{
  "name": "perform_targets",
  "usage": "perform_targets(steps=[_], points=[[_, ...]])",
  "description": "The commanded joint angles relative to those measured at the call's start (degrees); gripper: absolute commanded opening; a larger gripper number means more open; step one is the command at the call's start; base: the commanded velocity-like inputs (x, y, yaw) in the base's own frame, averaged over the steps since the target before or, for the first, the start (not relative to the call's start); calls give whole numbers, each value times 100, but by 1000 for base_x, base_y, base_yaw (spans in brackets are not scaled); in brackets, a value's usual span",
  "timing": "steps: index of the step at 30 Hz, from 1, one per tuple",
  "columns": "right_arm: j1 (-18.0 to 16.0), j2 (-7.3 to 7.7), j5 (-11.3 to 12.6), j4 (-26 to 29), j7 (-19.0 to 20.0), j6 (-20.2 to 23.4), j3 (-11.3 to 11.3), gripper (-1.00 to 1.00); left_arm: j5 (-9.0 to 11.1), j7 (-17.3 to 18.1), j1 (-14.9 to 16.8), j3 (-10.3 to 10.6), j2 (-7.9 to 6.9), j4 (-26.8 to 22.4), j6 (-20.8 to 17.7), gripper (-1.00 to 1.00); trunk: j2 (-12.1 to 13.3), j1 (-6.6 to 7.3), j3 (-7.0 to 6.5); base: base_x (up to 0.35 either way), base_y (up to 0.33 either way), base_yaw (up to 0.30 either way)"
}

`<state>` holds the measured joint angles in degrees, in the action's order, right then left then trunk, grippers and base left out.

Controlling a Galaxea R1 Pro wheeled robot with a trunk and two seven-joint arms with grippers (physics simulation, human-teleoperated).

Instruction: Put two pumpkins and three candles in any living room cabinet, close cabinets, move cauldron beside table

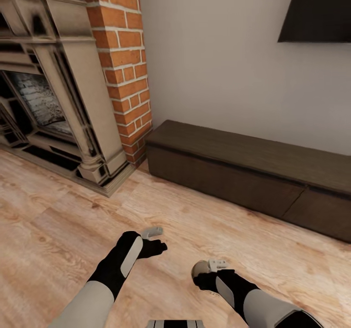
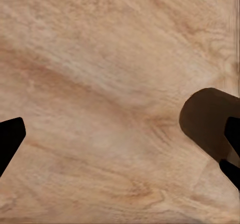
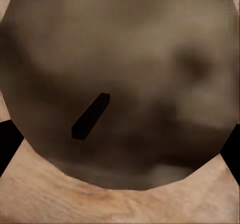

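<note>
Head: right gripper [image 1: 207, 272] closed on candle [image 1: 199, 268], 5 o'clock; cabinet [image 1: 253, 172] shut, 3 o'clock | Left wrist: left gripper [image 2: 120, 144] open over floor [image 2: 100, 74], candle at 3 o'clock | Right wrist: candle [image 3: 120, 84] between fingers, wick [image 3: 91, 116] central.

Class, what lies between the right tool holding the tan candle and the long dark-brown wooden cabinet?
Only bare light wooden floor, seen in the head view, separates the right tool from the long dark-brown cabinet.

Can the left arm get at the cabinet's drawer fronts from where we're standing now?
Probably not yet. The left gripper hangs low over bare floor, and a stretch of floor separates it from the closed cabinet. Nothing blocks the way; roll closer first.
</note>
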<state>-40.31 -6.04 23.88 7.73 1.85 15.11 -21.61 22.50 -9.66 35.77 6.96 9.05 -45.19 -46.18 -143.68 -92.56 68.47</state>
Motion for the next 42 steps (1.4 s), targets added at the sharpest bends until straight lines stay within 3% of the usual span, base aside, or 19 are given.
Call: perform_targets(steps=[1,9,14,19,32,42], points=[[-2,7,56,13,-1,24,-52,-100,60,-58,0,10,-6,-7,-19,100,0,3,-25,0,0,-220],[-4,67,56,62,-25,50,-46,-100,53,-77,3,0,-72,17,-22,100,11,24,-253,0,0,-233],[-4,116,55,72,-26,52,-45,-100,53,-79,22,-3,-214,245,-22,100,17,37,-393,0,0,-246],[-4,181,56,101,-32,53,-40,-100,53,-87,40,-4,-250,390,-22,100,24,49,-529,0,0,-255],[-4,253,56,194,-27,93,-37,-100,45,-127,44,-2,-248,432,-5,100,24,49,-551,-14,-19,-122],[-4,372,56,433,-26,374,-28,-100,44,-148,44,7,-246,593,-5,100,24,49,-577,-156,-238,-209]])
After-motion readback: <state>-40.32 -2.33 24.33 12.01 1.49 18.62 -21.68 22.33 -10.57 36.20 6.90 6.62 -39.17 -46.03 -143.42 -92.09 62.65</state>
